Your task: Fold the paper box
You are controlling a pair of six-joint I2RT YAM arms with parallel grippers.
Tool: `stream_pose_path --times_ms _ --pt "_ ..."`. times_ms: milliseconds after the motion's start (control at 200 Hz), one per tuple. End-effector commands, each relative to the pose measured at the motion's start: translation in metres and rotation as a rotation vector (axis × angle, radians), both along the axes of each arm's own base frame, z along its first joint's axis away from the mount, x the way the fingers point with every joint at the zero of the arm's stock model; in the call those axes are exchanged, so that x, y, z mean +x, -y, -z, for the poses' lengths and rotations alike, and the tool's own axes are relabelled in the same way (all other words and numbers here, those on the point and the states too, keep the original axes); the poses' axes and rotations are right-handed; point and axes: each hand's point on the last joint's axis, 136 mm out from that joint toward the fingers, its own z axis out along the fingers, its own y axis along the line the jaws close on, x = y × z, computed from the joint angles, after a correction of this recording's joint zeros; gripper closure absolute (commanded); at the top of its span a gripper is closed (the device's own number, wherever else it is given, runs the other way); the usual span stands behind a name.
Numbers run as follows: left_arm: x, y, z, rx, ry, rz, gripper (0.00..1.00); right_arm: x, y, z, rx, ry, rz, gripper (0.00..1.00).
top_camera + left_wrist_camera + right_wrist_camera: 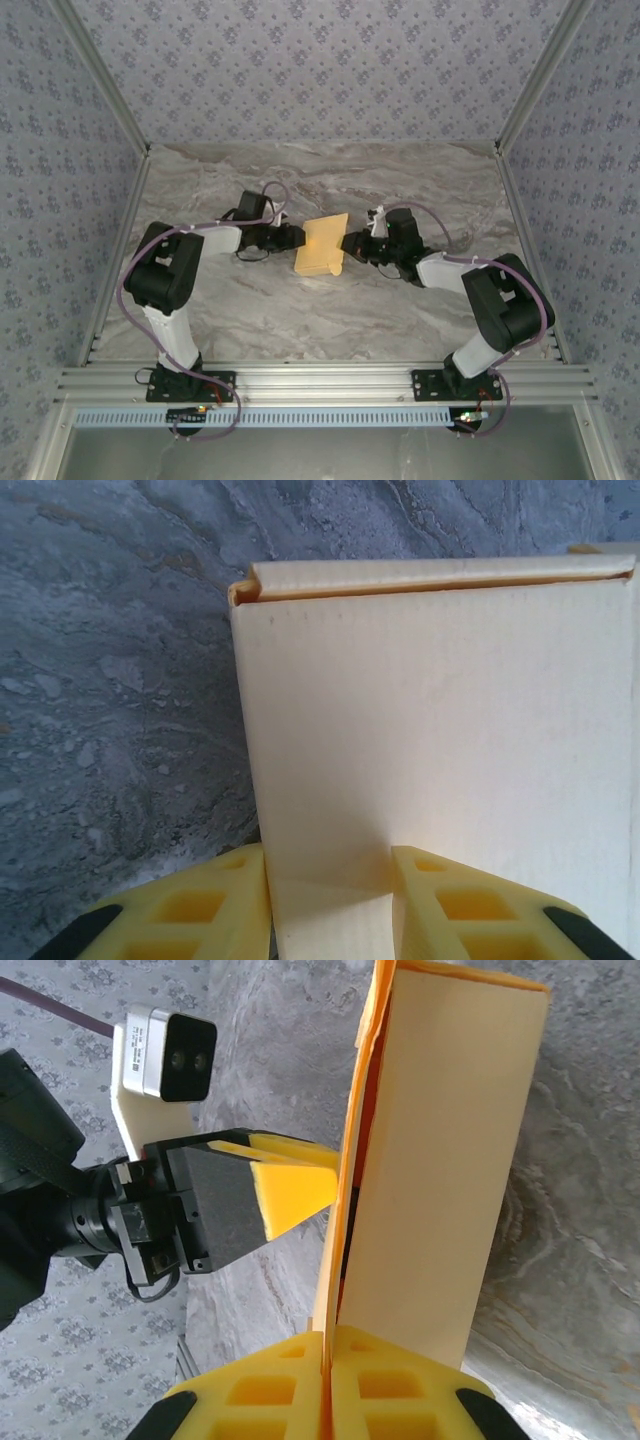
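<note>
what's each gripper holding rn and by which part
Both hold the paper box: the left gripper clamps its left edge, the right gripper pinches its right edge.

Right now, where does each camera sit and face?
Top external: above, behind the bases, looking down on the table; both arms, left gripper and right gripper at the paper box.
Left wrist: looks along its fingers at the box's face.
Right wrist: sees the box edge-on, own fingers pinching it.
Shared: top and right wrist show the left gripper.
</note>
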Motion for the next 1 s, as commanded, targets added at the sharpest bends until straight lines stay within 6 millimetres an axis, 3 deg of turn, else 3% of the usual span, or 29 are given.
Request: stream_pose_path --times_ms 0,175,380,720,994 --pt "-0.008 -0.004 0.021 0.011 -0.044 -0.001 0.67 0.001 -0.021 -0.031 0.043 0.066 -0.037 0.91" --pt "-0.005 -0.008 0.023 -0.002 -0.045 -0.015 0.66 0.004 -0.031 -0.032 0.02 0.059 -0.025 0.91" --pt "0.0 -0.007 0.024 -0.007 -0.043 -0.018 0.65 0.006 -0.042 -0.019 -0.034 0.007 -0.004 0.91" --pt "0.009 -0.013 0.019 0.009 -0.022 -0.049 0.6 0.004 -0.041 0.002 -0.209 0.0 0.043 0.91" --pt "0.013 -0.035 -0.003 0.083 0.09 -0.157 0.46 0.002 -0.037 0.015 -0.272 -0.012 0.088 0.92"
